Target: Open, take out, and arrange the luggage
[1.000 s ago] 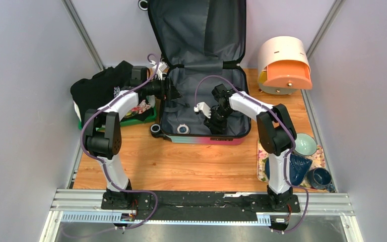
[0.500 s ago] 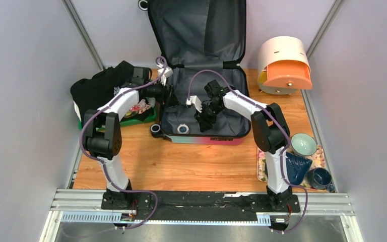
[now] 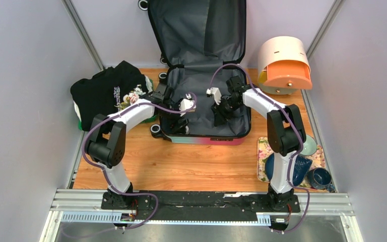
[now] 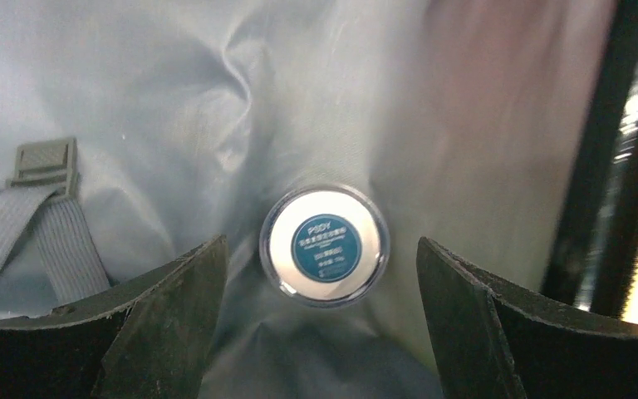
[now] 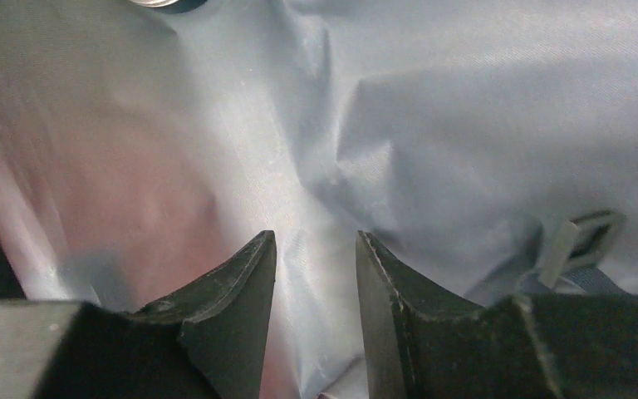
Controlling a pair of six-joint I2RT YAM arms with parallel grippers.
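The luggage (image 3: 201, 108) lies open, lid propped upright against the back wall, its grey lining (image 4: 216, 100) showing. My left gripper (image 3: 180, 122) reaches into the front left of the lower half. Its jaws stand wide open (image 4: 321, 243) on either side of a small round jar (image 4: 324, 243) with a white lid and teal label, not touching it. My right gripper (image 3: 218, 108) hovers over the middle right of the lining (image 5: 432, 125). Its fingers (image 5: 316, 237) are a narrow gap apart, with only fabric seen between them.
A black garment (image 3: 106, 88) covers the green tray at the left. The cream-and-orange round container (image 3: 284, 65) stands at the back right. A patterned tray with bowls (image 3: 302, 161) sits front right. A grey strap and buckle (image 4: 43, 160) lie on the lining.
My left gripper has swung from the luggage's left rim down into its front left corner, over the jar. My right gripper has moved slightly back inside the luggage.
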